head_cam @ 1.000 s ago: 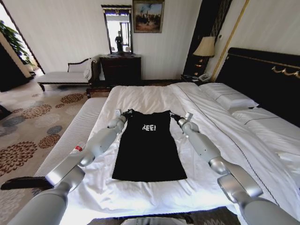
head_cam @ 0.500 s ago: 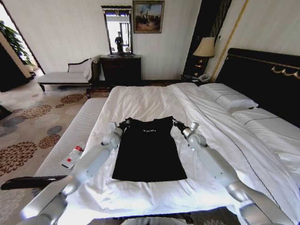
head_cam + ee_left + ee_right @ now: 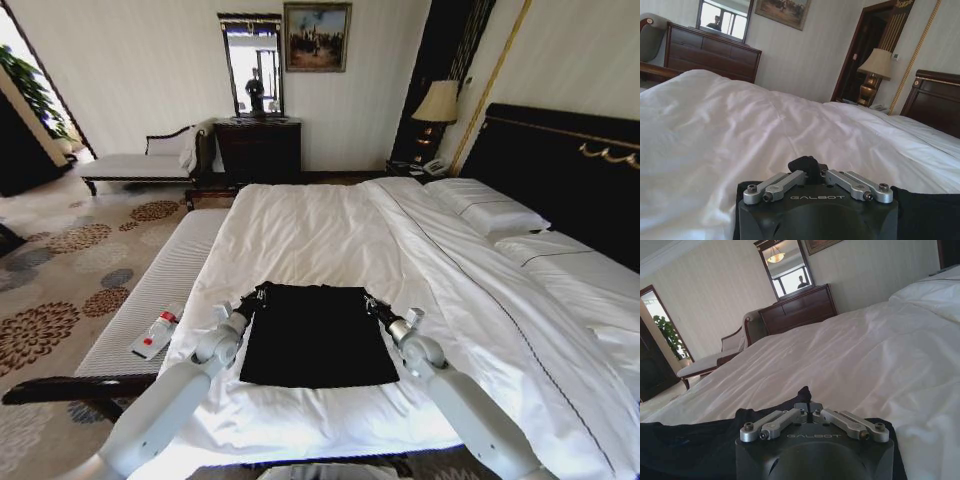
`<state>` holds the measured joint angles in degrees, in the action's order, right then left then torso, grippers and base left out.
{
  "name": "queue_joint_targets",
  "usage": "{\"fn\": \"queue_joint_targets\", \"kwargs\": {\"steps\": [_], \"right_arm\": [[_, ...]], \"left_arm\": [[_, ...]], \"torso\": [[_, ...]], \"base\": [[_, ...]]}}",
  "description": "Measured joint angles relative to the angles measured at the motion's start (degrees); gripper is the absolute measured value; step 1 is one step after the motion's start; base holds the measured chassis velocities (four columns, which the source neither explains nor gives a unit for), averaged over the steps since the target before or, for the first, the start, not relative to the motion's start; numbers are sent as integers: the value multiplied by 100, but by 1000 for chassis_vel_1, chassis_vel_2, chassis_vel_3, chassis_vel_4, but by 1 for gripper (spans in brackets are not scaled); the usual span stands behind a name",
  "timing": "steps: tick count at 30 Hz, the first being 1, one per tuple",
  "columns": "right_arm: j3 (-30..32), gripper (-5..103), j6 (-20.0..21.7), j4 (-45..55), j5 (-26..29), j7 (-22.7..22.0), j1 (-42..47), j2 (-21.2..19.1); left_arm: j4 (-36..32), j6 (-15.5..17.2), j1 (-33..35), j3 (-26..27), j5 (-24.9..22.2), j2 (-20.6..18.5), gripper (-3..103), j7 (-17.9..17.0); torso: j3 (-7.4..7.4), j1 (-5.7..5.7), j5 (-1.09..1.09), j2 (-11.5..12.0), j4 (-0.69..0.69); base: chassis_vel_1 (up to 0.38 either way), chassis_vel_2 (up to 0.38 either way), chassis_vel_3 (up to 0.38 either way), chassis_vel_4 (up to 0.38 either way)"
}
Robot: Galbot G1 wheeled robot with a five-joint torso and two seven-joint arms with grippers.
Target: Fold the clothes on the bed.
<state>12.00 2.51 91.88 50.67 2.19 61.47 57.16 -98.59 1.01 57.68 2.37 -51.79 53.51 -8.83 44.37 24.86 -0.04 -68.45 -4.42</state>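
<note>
Both claws, left point(image 3: 258, 293) and right point(image 3: 370, 301), have dragged the T-shirt's point(image 3: 315, 345) top edge nearer.

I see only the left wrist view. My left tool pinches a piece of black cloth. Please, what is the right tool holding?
Observer: The right tool is shut on the other far corner of the same black T-shirt.
Operator: Are the two tools level with each other?
Observer: Yes. In the head view the left tool and the right tool sit at about the same depth, one at each far corner.
Operator: And how does the T-shirt lie?
Observer: It lies as a short dark rectangle, flat on the white sheet of the bed, close to the near edge.
</note>
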Motion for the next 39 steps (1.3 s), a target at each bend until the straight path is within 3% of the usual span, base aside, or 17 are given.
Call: {"fn": "queue_joint_targets", "kwargs": {"steps": [11, 20, 28, 39], "right_arm": [[566, 0, -250, 645, -372, 208, 1154, 31], [944, 0, -511, 831, -844, 420, 1845, 256], [997, 0, -667, 926, -1330, 492, 2209, 692], [1171, 0, -791, 1017, -1516, 522, 2607, 767]], "left_arm": [[-445, -269, 1110, 295, 557, -78, 1, 221], [-410, -380, 1446, 376, 708, -32, 1, 296], [-576, -449, 1849, 554, 773, -53, 1, 261], [-545, -537, 2203, 627, 1132, 115, 1, 271]], "torso": [[0, 0, -1, 1, 2], [1, 1, 0, 2, 1], [1, 1, 0, 2, 1], [1, 1, -1, 2, 1]], "base": [[0, 0, 0, 0], [0, 0, 0, 0], [0, 0, 0, 0], [0, 0, 0, 0]]}}
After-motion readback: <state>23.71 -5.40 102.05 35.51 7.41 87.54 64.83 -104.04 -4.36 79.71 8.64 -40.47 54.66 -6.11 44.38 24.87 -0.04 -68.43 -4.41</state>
